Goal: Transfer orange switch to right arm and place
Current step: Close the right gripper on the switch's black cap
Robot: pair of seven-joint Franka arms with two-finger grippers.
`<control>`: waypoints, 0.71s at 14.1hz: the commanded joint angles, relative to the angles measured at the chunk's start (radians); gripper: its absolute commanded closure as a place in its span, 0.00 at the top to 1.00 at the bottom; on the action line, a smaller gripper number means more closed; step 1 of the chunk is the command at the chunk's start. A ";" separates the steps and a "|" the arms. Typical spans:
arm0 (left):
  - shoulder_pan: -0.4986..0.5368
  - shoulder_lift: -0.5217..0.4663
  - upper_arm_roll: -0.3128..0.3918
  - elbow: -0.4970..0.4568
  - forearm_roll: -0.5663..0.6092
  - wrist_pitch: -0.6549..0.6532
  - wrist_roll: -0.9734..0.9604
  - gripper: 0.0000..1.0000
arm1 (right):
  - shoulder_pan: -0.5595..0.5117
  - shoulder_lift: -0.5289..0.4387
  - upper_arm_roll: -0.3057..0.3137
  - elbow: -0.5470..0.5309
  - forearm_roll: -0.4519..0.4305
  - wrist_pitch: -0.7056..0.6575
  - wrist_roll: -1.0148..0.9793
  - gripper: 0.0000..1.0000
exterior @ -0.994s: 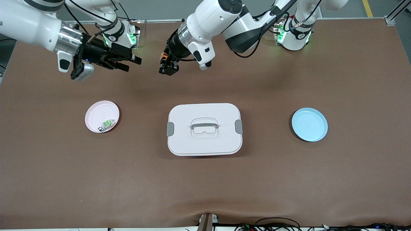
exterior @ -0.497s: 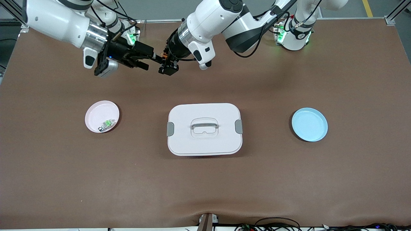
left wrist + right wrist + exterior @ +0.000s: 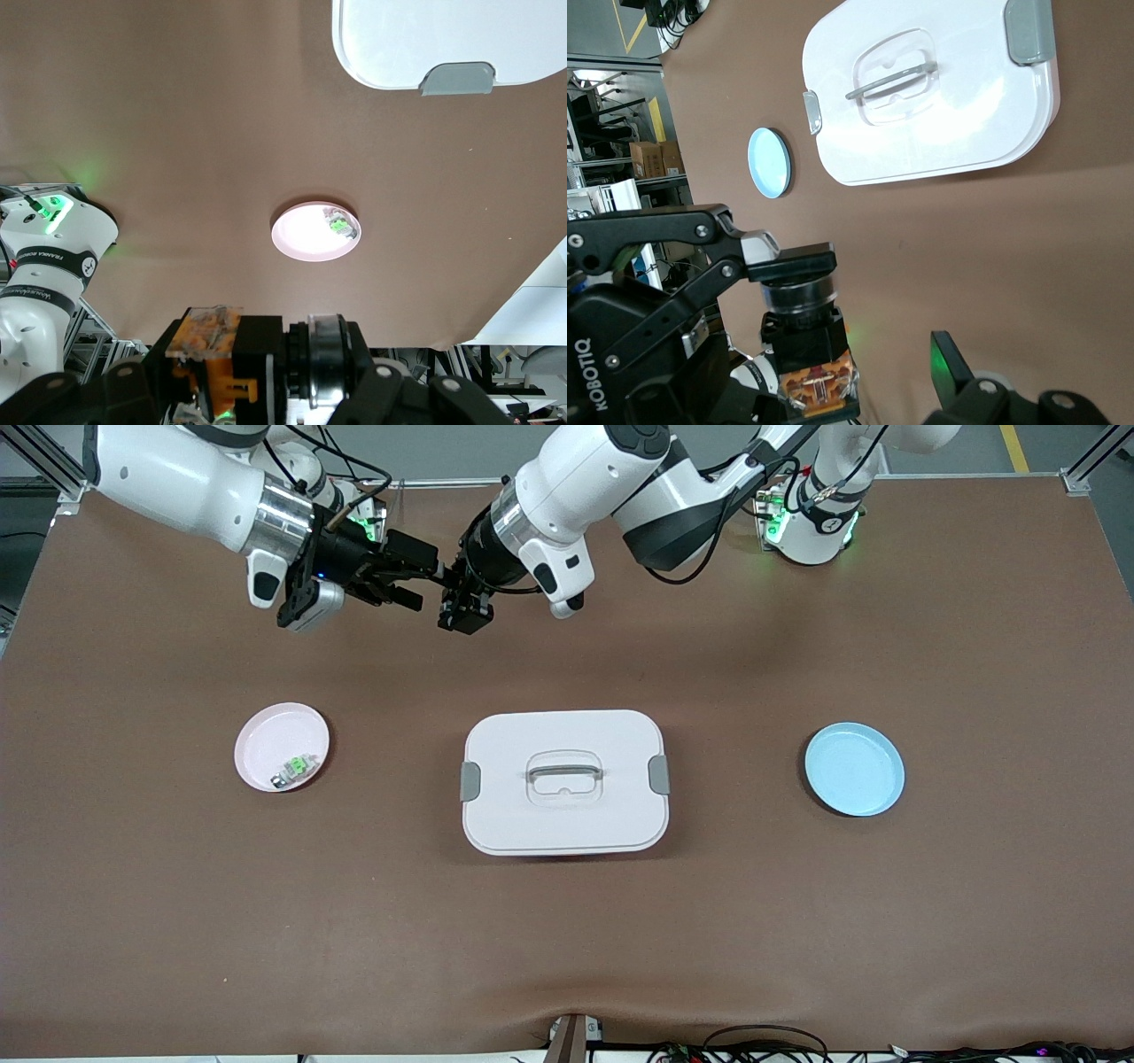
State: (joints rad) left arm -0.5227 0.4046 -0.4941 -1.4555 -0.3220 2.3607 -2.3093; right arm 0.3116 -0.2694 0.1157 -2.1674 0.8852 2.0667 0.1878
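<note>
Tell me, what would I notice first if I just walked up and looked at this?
Up in the air, over the table's edge by the robots' bases, the left gripper holds the orange switch, and the open right gripper has a finger at either side of it. Lower down sit a big white lidded box in the middle, a pink plate holding a small green part toward the right arm's end, and a blue plate toward the left arm's end.
</note>
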 commanded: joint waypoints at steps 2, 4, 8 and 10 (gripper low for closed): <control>-0.003 0.000 0.002 0.014 0.026 0.003 -0.018 0.39 | 0.024 -0.031 -0.005 -0.031 0.028 0.012 0.006 1.00; -0.006 0.000 0.002 0.014 0.026 0.005 -0.018 0.39 | 0.024 -0.030 -0.005 -0.032 0.028 0.009 0.004 1.00; -0.003 0.000 0.002 0.014 0.026 0.003 -0.018 0.39 | 0.037 -0.030 -0.005 -0.043 0.028 0.015 0.005 1.00; -0.005 0.000 0.002 0.014 0.027 0.005 -0.018 0.39 | 0.037 -0.028 -0.005 -0.046 0.028 0.012 0.006 1.00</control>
State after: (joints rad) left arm -0.5228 0.4046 -0.4941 -1.4551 -0.3216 2.3607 -2.3093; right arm 0.3364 -0.2693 0.1158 -2.1833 0.8853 2.0668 0.1878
